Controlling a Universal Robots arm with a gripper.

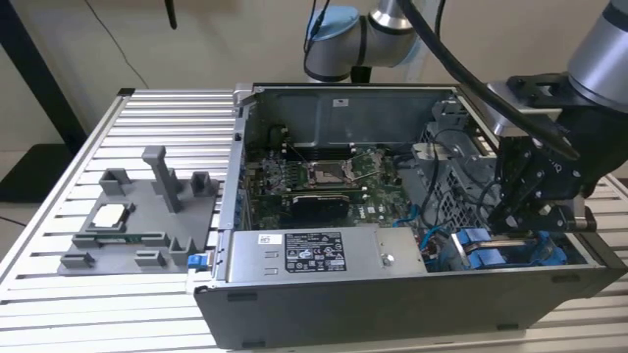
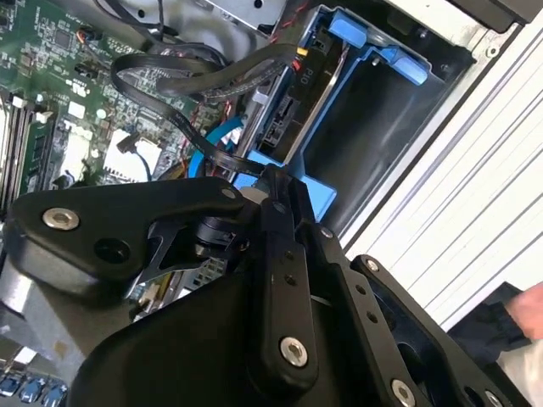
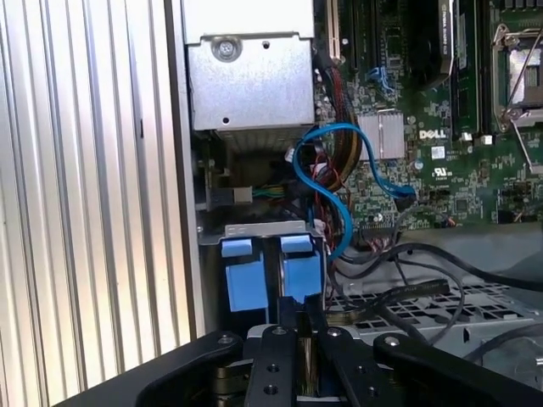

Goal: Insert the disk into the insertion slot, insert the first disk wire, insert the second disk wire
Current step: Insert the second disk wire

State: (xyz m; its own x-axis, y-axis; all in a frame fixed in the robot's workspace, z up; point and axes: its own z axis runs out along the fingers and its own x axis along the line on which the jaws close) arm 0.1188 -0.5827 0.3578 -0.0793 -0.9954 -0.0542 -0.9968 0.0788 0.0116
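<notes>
Arm: silver-grey tubular metal robot arm [image 1: 601, 51], pale blue joint cap at 11 o'clock.
Gripper: matte black linkage gripper [image 2: 280, 254], silver screws.
Cable: black.

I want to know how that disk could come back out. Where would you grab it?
Probably by the two blue tabs of its carrier, coming from the open side of the case. The disk sits in the insertion slot, whose grey metal walls cover its flat faces. The tabs are the part that sticks out and can be reached.
</notes>
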